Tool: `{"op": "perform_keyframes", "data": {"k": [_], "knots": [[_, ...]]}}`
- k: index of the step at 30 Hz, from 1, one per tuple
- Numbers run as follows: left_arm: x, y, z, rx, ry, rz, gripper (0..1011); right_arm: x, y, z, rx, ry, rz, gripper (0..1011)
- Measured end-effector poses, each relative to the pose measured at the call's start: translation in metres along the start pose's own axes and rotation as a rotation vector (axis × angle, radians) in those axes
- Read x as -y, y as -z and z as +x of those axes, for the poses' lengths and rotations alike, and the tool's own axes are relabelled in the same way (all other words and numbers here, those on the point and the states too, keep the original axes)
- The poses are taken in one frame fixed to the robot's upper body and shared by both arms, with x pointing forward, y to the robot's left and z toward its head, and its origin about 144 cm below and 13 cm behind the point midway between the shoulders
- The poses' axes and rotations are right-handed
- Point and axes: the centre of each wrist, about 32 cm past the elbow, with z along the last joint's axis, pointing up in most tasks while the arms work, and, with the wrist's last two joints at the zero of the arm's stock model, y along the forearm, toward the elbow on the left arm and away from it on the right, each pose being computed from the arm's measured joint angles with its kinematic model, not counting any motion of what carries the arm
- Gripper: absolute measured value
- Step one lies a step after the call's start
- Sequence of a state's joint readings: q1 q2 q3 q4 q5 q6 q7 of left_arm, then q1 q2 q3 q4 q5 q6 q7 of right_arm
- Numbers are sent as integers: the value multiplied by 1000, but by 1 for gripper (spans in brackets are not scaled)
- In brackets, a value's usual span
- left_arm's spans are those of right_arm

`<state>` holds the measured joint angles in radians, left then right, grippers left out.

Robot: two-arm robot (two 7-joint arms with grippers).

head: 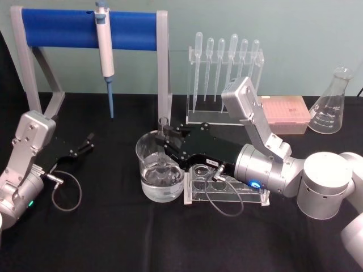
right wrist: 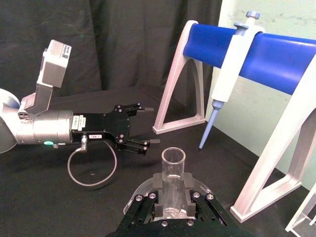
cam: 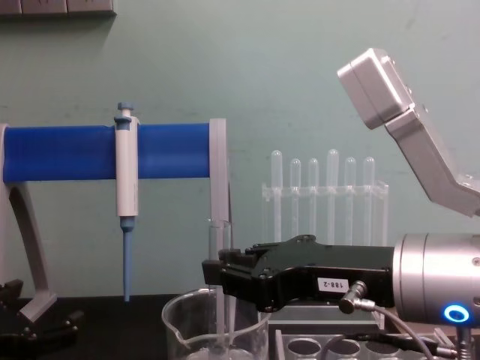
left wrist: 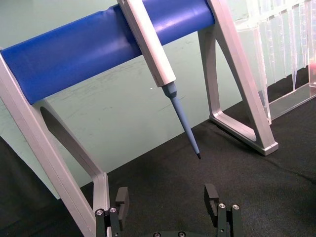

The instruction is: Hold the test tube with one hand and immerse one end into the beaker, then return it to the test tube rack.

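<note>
The clear glass test tube (head: 164,126) stands upright with its lower end down inside the beaker (head: 148,154), which holds some water. My right gripper (head: 168,141) reaches in from the right over the beaker's rim and is shut on the tube's upper part. In the right wrist view the tube (right wrist: 173,165) rises between the fingers of the right gripper (right wrist: 173,190), open rim up. In the chest view the tube (cam: 218,244) runs down past the right gripper (cam: 216,274) into the beaker (cam: 184,326). My left gripper (head: 85,144) rests open at the left, its fingers (left wrist: 121,197) holding nothing.
A clear rack with round holes (head: 249,198) lies just right of the beaker, under my right wrist. Behind stand a blue stand with a pipettor (head: 105,48), a pipette rack (head: 227,73), a pink tip box (head: 283,113) and a flask (head: 332,107).
</note>
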<state>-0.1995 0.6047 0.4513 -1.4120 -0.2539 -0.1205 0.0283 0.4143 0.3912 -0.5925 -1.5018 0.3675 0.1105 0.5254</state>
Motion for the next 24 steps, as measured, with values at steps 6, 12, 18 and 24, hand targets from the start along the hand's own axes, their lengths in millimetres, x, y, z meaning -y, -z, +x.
{"op": "perform_keyframes", "data": {"k": [6,12,18,24], "knots": [[0,0,0,0,0,0,1000,0,0,0,0,0,0,243],[0,0,0,0,0,0,1000,0,0,0,0,0,0,243],[0,0,0,0,0,0,1000,0,0,0,0,0,0,243],[0,0,0,0,0,0,1000,0,0,0,0,0,0,243]]}}
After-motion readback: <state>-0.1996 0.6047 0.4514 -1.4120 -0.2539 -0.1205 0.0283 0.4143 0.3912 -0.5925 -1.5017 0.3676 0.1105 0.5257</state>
